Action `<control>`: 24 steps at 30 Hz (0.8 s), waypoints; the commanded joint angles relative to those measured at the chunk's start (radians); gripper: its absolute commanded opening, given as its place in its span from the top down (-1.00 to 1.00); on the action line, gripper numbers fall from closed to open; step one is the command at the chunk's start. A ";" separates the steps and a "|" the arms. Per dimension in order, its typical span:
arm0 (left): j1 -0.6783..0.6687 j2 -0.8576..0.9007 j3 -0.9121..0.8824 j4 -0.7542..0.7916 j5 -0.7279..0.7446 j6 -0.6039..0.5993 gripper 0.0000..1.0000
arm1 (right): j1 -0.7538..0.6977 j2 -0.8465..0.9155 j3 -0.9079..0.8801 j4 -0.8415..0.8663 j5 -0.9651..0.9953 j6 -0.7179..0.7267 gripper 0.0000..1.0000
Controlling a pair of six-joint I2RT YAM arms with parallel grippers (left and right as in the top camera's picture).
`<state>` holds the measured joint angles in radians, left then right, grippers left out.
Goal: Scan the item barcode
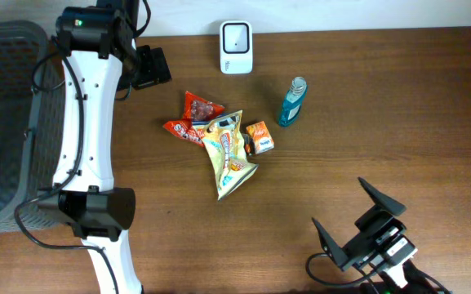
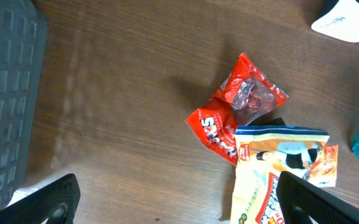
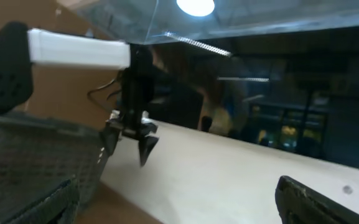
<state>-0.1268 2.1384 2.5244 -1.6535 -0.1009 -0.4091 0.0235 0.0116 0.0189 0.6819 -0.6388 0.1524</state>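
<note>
left gripper [image 1: 160, 69] and right gripper [image 1: 351, 216] both have fingers wide apart, empty. the crinkly yellow foil snack bag [image 1: 229, 155] lies mid-table over red plastic packets [image 1: 194, 118], near the white boxy scanner [image 1: 236, 46]. probably best to pinch its free edge, leaving neighbours undisturbed.

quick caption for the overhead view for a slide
Left gripper and right gripper open, clear of the snacks, bottle and scanner on the table.

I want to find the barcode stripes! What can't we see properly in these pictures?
Overhead: print on the red packets is too small to read any barcode.
Left wrist: the yellow bag is cut off by the bottom edge, the white scanner by the top corner.
Right wrist: shows no items.
</note>
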 commanded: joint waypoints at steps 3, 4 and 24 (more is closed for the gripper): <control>0.003 -0.016 -0.003 -0.002 0.008 -0.009 -0.98 | 0.009 0.009 0.167 -0.172 0.097 0.014 -0.97; 0.003 -0.016 -0.003 -0.002 0.008 -0.009 -0.98 | 0.009 0.015 0.195 -0.222 0.097 0.014 -0.97; 0.003 -0.016 -0.003 -0.002 0.008 -0.009 -0.98 | 0.009 0.633 0.904 -1.124 -0.224 -0.118 -0.97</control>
<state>-0.1268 2.1384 2.5237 -1.6539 -0.1005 -0.4091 0.0261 0.5819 0.8967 -0.4446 -0.7113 0.0418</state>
